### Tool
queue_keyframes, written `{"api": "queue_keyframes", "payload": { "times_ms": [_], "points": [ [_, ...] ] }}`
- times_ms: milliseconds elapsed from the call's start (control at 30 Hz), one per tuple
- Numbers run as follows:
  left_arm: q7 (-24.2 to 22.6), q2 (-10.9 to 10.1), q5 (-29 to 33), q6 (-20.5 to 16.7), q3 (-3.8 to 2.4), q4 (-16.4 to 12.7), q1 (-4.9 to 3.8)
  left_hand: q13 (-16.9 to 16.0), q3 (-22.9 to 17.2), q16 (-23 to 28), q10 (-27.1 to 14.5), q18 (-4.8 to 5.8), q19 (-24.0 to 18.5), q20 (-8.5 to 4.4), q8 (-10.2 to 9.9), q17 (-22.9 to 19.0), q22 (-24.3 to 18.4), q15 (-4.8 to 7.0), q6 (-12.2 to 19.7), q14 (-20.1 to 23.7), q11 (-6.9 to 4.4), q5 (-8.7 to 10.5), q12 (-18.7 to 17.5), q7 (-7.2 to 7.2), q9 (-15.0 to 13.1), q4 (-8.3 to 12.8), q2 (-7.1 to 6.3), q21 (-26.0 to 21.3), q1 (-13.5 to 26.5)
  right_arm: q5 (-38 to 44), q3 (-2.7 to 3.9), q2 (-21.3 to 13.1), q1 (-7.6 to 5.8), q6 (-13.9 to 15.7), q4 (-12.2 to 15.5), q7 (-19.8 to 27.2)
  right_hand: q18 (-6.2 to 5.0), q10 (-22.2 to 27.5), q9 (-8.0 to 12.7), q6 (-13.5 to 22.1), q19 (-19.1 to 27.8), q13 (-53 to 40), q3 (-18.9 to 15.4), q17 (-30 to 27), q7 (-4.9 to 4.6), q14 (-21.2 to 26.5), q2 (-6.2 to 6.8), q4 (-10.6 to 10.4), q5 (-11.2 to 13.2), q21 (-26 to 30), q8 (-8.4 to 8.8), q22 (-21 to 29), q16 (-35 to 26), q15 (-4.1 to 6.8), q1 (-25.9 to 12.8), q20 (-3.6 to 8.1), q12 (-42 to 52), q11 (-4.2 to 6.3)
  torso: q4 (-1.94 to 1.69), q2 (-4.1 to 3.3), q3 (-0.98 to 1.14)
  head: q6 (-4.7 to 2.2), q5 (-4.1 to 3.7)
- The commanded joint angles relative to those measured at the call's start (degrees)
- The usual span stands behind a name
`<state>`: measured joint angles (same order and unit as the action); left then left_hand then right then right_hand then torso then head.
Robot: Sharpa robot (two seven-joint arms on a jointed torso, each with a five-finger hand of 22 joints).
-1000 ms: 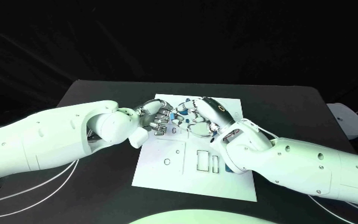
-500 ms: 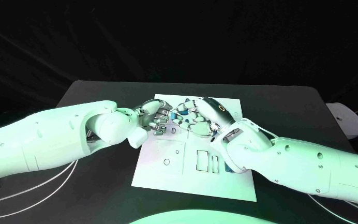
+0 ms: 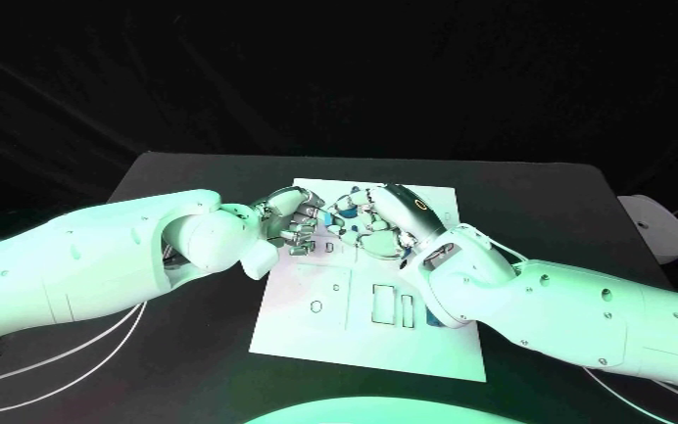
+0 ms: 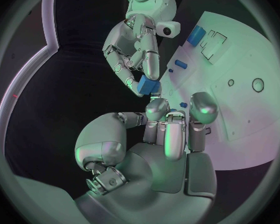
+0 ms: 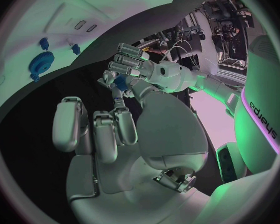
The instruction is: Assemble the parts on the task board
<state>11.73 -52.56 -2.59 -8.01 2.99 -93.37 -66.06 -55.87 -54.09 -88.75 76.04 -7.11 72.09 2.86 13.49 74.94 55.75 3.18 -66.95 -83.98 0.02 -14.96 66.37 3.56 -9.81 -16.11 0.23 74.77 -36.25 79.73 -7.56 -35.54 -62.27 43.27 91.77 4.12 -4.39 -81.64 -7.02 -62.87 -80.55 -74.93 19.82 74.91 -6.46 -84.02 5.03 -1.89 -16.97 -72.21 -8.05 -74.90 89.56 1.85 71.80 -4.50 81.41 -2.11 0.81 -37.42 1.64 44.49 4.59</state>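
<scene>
Head view: both hands meet above the task board [image 3: 318, 316]; right hand [image 3: 379, 220] fingers pinch a blue part [image 4: 149, 86], left hand [image 3: 293, 220] fingers curled beside it.

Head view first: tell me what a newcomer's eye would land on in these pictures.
The two silver hands meet fingertip to fingertip over the far half of the white task board: the left hand from the left, the right hand from the right. In the left wrist view a small blue part sits pinched in the right hand's fingers, right at the left hand's fingertips. A blue gear and smaller blue pegs lie on the board nearby.
</scene>
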Motion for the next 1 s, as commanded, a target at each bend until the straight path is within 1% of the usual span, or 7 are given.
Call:
{"api": "queue_keyframes", "payload": {
  "times_ms": [33, 400, 667, 1000],
  "points": [
    [-0.46, 0.02, -0.47, 0.09, -0.06, -0.05, -0.02, 0.03, -0.34, -0.19, -0.07, 0.49, 0.06, -0.46, 0.29, 12.66, -0.05, 0.54, -0.39, -5.39, -0.45, 0.09, 0.23, 0.16, -0.09, -0.13, 0.55, 0.29, 0.07, 0.25, 0.02, -0.02, 0.06, -0.34, 0.01, 0.04, 0.5, 0.02, -0.09, -0.54, -0.31, -4.17, -0.34, 14.9, 0.0, -5.93, 0.15, 0.05, -0.08, -0.13, -0.3, -6.39, 0.34, -0.14, 0.06, -0.09, -0.06, 0.11, 0.03, -0.02, 0.0, -0.07, -0.05],
    [-0.48, 0.0, -0.5, 0.03, -0.07, -0.04, -0.02, 0.04, -0.45, -0.19, -0.07, 0.49, 0.07, -0.5, 0.38, 12.65, -0.03, 0.59, -0.45, -5.39, -0.5, 0.08, 0.19, 0.1, -0.26, -0.07, 0.64, 0.3, 0.05, 0.29, 0.02, -0.17, 0.07, -0.05, 0.12, -0.03, 0.5, 0.02, -0.1, -0.56, -0.31, -4.16, -0.38, 14.88, 0.02, -5.92, 0.11, 0.03, -0.03, -0.1, -0.31, -6.38, 0.32, -0.13, 0.05, -0.09, -0.07, 0.12, -0.01, -0.05, 0.03, -0.11, -0.08],
    [-0.52, -0.04, -0.48, 0.22, -0.07, -0.02, -0.02, 0.04, -0.45, -0.19, -0.07, 0.49, 0.07, -0.5, 0.38, 12.65, -0.03, 0.59, -0.45, -5.39, -0.5, 0.08, 0.19, 0.1, -0.26, -0.07, 0.64, 0.3, 0.05, 0.32, 0.02, -0.31, 0.07, -0.18, 0.07, -0.24, 0.49, 0.01, -0.11, -0.58, -0.3, -4.17, -0.4, 14.86, 0.02, -5.92, 0.08, 0.01, 0.0, -0.09, -0.33, -6.38, 0.31, -0.13, 0.04, -0.09, -0.07, 0.13, 0.03, -0.06, 0.02, -0.07, -0.09],
    [-0.7, -0.14, -0.67, 0.39, -0.07, 0.0, -0.02, -0.15, -0.56, -0.21, 0.01, 0.5, 0.08, -0.55, 0.48, 12.7, -0.01, 0.64, -0.51, -5.4, -0.56, 0.07, 0.28, 0.04, -0.44, 0.01, 0.71, 0.32, 0.01, 0.4, 0.02, -0.57, 0.07, -0.25, 0.0, -0.46, 0.49, 0.01, -0.11, -0.58, -0.3, -4.17, -0.4, 14.86, 0.02, -5.92, 0.08, 0.01, 0.0, -0.09, -0.33, -6.38, 0.31, -0.13, 0.04, -0.09, -0.07, 0.13, -0.03, -0.03, 0.0, -0.04, -0.1]
  ]
}}
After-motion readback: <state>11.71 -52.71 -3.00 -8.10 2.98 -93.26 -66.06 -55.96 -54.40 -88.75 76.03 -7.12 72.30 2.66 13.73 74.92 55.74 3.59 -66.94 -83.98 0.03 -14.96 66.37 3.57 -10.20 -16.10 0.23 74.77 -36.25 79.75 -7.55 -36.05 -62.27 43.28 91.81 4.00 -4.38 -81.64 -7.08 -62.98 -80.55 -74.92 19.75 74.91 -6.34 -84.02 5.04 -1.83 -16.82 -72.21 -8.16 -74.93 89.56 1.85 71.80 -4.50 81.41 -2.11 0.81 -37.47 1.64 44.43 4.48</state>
